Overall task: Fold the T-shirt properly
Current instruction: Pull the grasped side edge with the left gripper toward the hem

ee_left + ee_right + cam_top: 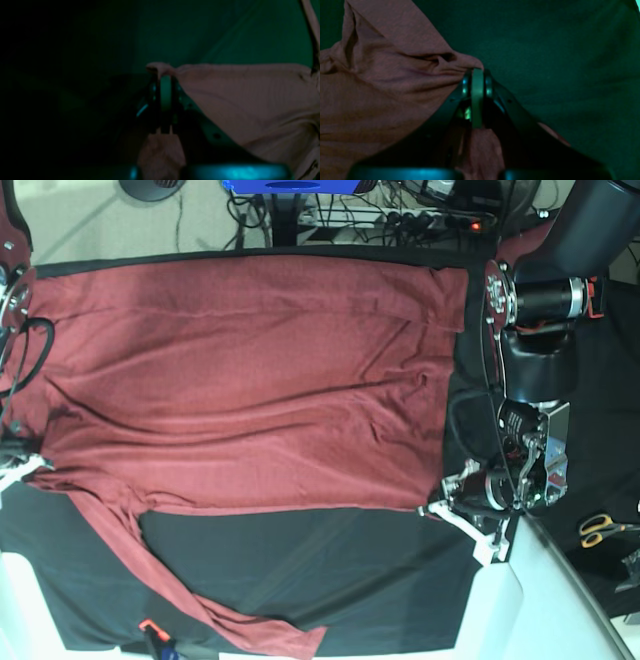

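The brick-red T-shirt lies spread flat on the black cloth, and one long sleeve trails diagonally toward the front edge. My left gripper is at the shirt's right front corner. In the left wrist view my left gripper is shut on a pinch of the T-shirt, with fabric bunched over its tips. My right gripper is at the shirt's left edge, by the sleeve's root. The right wrist view shows my right gripper shut on a fold of the T-shirt.
Yellow-handled scissors lie on the table to the right of the left arm. An orange-tipped tool sits at the front edge by the sleeve. Cables and a power strip run behind the table.
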Robot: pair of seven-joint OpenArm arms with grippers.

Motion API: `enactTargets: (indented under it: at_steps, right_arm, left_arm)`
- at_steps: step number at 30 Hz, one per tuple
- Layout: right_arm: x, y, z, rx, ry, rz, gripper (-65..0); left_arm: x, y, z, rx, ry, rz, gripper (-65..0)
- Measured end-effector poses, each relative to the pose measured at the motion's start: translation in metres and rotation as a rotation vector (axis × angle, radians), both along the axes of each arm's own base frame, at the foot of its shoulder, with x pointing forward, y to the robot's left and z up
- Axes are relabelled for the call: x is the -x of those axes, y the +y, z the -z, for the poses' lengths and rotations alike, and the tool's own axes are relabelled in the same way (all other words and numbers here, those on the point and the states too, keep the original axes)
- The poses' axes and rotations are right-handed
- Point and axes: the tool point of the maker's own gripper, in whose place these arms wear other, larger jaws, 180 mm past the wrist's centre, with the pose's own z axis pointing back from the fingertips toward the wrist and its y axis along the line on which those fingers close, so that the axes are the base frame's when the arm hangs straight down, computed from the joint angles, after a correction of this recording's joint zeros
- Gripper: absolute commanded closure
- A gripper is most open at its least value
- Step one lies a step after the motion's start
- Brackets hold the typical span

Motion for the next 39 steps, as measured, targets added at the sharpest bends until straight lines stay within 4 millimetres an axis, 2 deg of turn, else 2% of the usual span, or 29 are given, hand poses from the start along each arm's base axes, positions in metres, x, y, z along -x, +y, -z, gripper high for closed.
enactTargets:
  at_steps: [9,13,18,23,29,36,39]
  right_arm:
    - [0.0,0.0,0.0,0.0,-0.001,0.001,0.0]
    - [-0.001,0.0,-0.001,0.0,-0.006,0.001,0.0]
    - [-0.014,0.009,-0.01,-0.003,-0.125,0.007,0.0]
    - [-0.011,0.011,-0.005,-0.004,-0.117,0.01,0.0]
    - [-0.013,0.023,-0.002,-0.023,-0.119,-0.002,0.0]
    - [-0.018,0.013,-0.012,0.006,-0.178,0.024,0.0]
    - [-0.016,0.006,-0.011,0.032,-0.168,0.05,0.0]
  left_arm:
    - [-0.011,-0.001,-0.033,-0.025,-0.079,0.026,0.0]
    - [-0.009,-0.001,-0.031,-0.027,-0.076,0.027,0.0]
    - [0.003,-0.001,-0.019,-0.028,-0.048,0.03,0.0]
    - [0.001,-0.001,-0.022,-0.028,-0.055,0.028,0.0]
    - [0.0,0.007,-0.023,-0.04,-0.055,0.021,0.0]
    - [0.0,0.005,-0.024,-0.036,-0.057,0.023,0.0]
    - [-0.004,0.005,-0.033,-0.046,-0.085,0.029,0.0]
